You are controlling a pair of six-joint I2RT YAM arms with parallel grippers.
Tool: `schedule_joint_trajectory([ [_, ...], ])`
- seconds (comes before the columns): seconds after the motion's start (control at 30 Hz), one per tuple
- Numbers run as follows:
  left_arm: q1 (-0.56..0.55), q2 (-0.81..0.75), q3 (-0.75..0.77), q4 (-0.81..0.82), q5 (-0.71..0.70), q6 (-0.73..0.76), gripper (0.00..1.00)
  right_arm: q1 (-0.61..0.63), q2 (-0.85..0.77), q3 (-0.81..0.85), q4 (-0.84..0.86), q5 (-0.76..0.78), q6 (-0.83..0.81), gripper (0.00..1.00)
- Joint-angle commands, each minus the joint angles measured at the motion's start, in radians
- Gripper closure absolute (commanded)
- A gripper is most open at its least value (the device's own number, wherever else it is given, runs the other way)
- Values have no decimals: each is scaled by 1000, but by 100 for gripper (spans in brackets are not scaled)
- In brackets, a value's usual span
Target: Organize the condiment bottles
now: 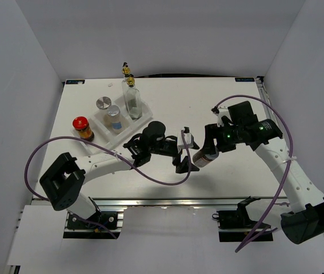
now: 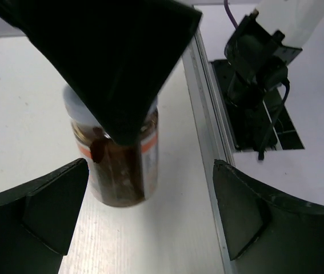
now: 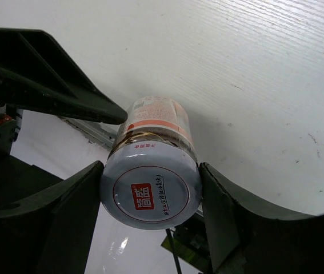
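The small white-lidded glass jar of brown contents is clamped by the right tool: in the right wrist view the jar's white lid, printed with a red label, is seen pressed between both black fingers, with the lid turned toward the camera and the body pointed down at the white counter. The base is held clear of the counter. The jar is located near the middle of the counter, toward its near edge. The left tool is held with its two black fingers spread wide apart, and nothing is gripped by it. In the left wrist view the jar is seen between these fingers, closer to the one on the left of that view and touched by neither, with one finger of the right tool laid over its upper part. In the top view the two tools are seen just beside each other, the left one on the left of the jar. The white compartmented plastic rack is placed well apart, at the far left of the counter. One tall clear glass cruet with a gold-black pourer and two white silver-lidded shakers are stood upright in it. A second cruet is stood behind it at the far edge. The red-lidded brown jar is stood upright at the rack's left end.
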Motion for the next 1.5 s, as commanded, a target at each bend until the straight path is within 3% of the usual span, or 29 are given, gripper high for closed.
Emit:
schedule_joint_trajectory([
  [0.0, 1, -2, 37, 115, 7, -40, 2, 15, -8, 66, 7, -98, 6, 100],
  [0.5, 0, 144, 119, 191, -7, -166, 2, 38, -2, 88, 62, -163, -12, 100],
  [0.6, 0, 137, 100, 237, -7, -204, 16, 40, -2, 77, 65, -161, -11, 100],
  [0.7, 0, 133, 94, 257, -5, -224, 42, 40, 0, 63, 71, -144, -3, 100],
  [0.73, 0, 133, 96, 258, -5, -229, 47, 40, -2, 64, 73, -137, 0, 96],
  [0.83, 0, 125, 97, 230, -29, -206, 69, 40, -8, 80, 93, -118, 20, 59],
  [0.87, 0, 122, 94, 227, -39, -203, 73, 38, -9, 90, 94, -102, 23, 58],
  [0.9, 0, 116, 94, 224, -48, -203, 88, 40, -8, 107, 87, -83, 30, 58],
  [0.93, 0, 113, 96, 216, -72, -203, 92, 40, -6, 127, 77, -62, 35, 56],
  [1.03, 0, 102, 88, 210, -91, -199, 94, 38, -6, 179, 77, 6, 67, 39],
  [1.1, 0, 98, 80, 213, -97, -199, 95, 40, -8, 196, 87, 14, 83, 36],
  [1.33, 0, 78, 68, 199, -145, -204, 100, 38, 6, 204, 120, 113, 139, 11],
  [1.47, 0, 75, 67, 201, -165, -204, 100, 40, -8, 203, 140, 162, 161, 11],
])
